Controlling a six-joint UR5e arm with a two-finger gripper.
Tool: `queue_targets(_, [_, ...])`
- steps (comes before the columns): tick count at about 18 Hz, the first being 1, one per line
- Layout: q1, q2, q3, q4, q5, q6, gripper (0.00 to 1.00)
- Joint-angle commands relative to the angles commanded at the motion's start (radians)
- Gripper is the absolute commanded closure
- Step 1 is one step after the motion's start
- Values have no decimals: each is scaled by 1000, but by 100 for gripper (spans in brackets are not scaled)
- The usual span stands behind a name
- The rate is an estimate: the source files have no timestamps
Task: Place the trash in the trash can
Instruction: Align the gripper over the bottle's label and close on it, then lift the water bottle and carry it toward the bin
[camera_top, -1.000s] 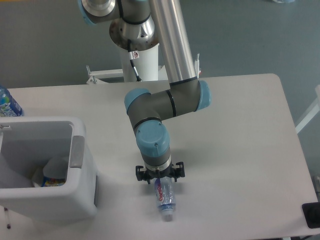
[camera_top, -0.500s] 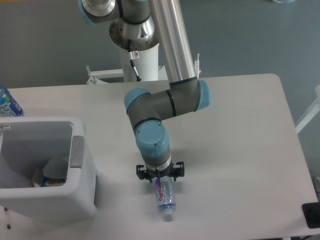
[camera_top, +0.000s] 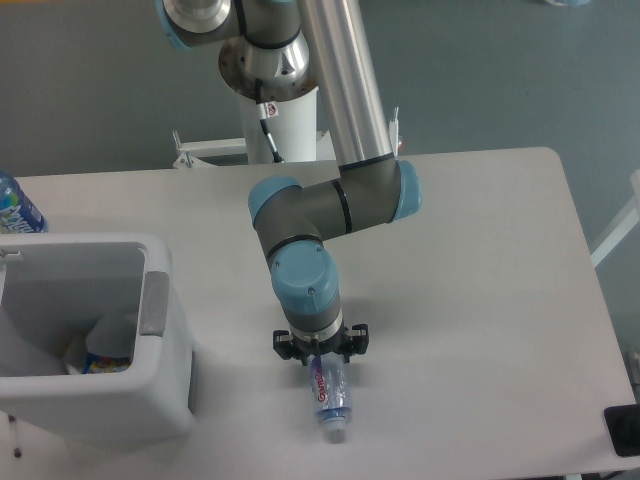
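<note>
The crushed bottle (camera_top: 331, 396) is being kept flat on the table (camera_top: 480, 260), near the front edge, its long axis running almost straight toward the camera with a slight lean to the right. Its cap end is being pointed at the front edge; its other end is being covered by the gripper (camera_top: 320, 358), which is being held directly over it. Whether the fingers are clamped on the bottle cannot be told. The trash can (camera_top: 165, 350) is being seen well apart, at the left.
</note>
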Motion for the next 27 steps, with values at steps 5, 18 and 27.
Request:
queue_targets(5, [0, 2, 0, 0, 0, 0, 36])
queue_targets(18, [2, 20, 17, 12, -6, 34, 38])
queue_targets(27, [31, 45, 61, 58, -83, 52, 41])
